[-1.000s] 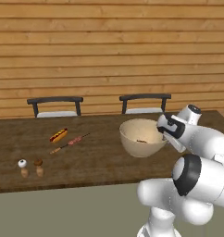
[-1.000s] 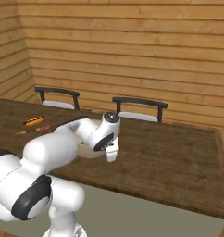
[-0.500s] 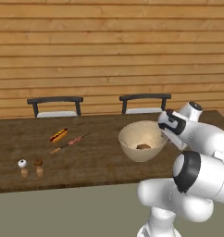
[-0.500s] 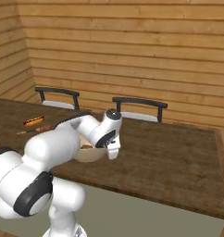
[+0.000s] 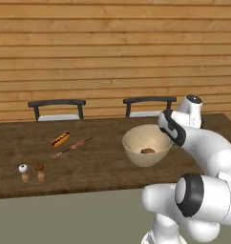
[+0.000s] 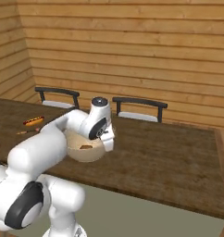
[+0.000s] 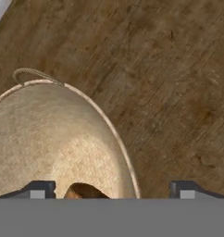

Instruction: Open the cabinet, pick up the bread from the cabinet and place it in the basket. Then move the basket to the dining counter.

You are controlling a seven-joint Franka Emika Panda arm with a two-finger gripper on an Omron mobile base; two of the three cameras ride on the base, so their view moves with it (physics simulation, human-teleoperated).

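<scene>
arm bent over basket (image 5: pixel 147 145) rim, fingers (image 7: pixel 37 189) spread apart

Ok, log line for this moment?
basket: resting on dining counter | bread: in basket | gripper: open, straddling basket rim

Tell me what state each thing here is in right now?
Basket: upright on the dining counter, bread inside.
Bread: lying at the basket's bottom.
Gripper: open, jaws either side of the basket's rim.
Hot dog: lying on the counter.
Chairs: pushed in behind the counter.
</scene>
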